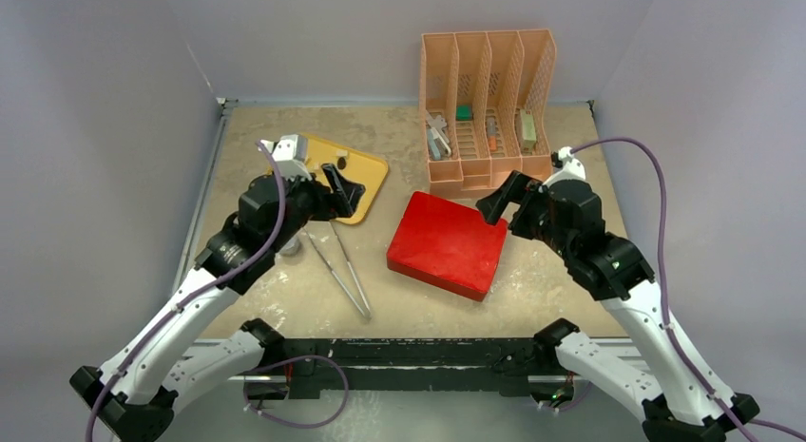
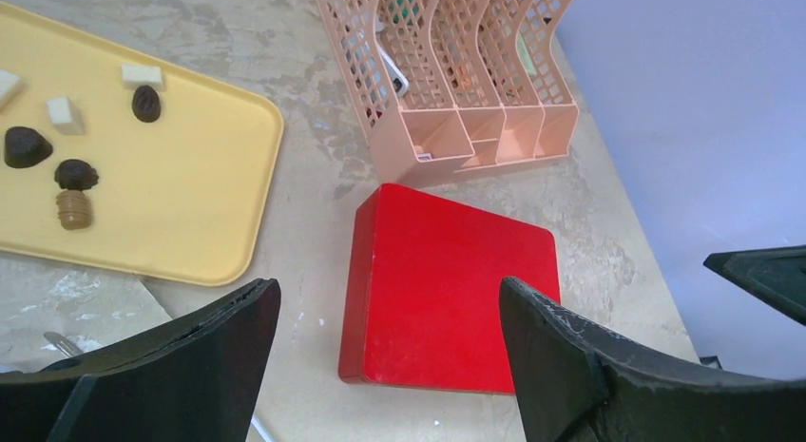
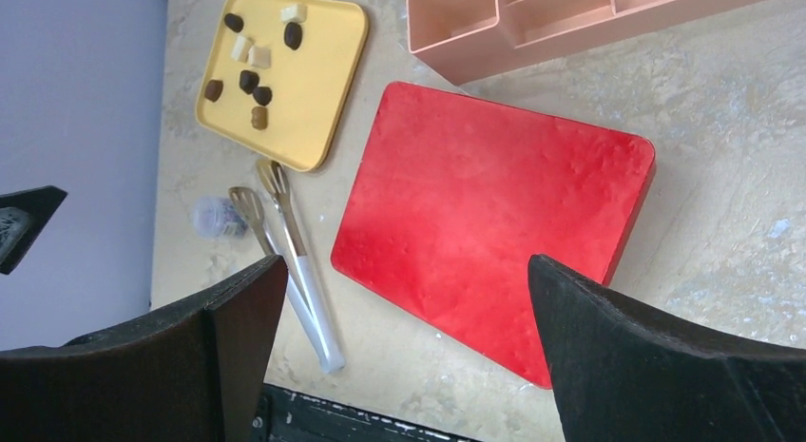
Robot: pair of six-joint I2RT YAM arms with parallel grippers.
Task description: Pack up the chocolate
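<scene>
Seen from above, my two arms reach up from the bottom edge of the frame over a mottled beige table (image 1: 285, 299).

My left end effector (image 1: 344, 189) hangs, fingers spread and holding nothing, over the near corner of a yellow tray (image 1: 366, 171) in the upper left. My right end effector (image 1: 502, 197) is likewise spread and bare, poised at the upper right corner of a closed red box (image 1: 447, 244) in the middle of the frame.

The chocolates (image 3: 249, 52), a loose scatter of dark, tan and white pieces, lie on the tray; in the right wrist view they sit at the upper left. A pair of metal tongs (image 1: 344, 266) lies on the table below the tray, left of the box. A peach file rack (image 1: 487, 100) stands at the upper right, holding small odds and ends.

My judgement: chocolates are out on the tray while the box lid is down, so packing is not complete. I cannot tell whether any pieces already lie inside. The next move likely calls for getting the lid off, with a grip at the box edge, and for taking up the tongs to carry pieces.
</scene>
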